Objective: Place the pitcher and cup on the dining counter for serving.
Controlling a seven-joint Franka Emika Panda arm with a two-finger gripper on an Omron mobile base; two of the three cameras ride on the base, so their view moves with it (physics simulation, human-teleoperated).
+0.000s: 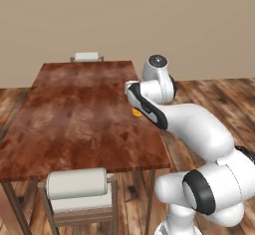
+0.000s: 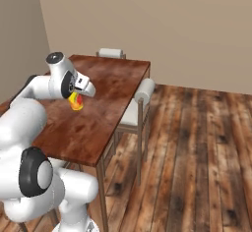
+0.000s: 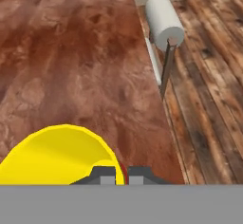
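The gripper (image 3: 121, 174) is clamped on the rim of the smooth yellow tapered cup (image 3: 59, 156), held over the glossy reddish-brown counter (image 1: 74, 114), near its right edge beside a white-cushioned stool (image 3: 163, 21).

Cup (image 3: 57, 154): bright yellow, red mark on its side, standing over the dining counter (image 1: 74, 114), whose top is glossy mottled reddish-brown. Stools (image 1: 77, 191) beside that counter: white cushions, brown wood frames; floor (image 2: 197, 152) beyond it: streaked brown planks.
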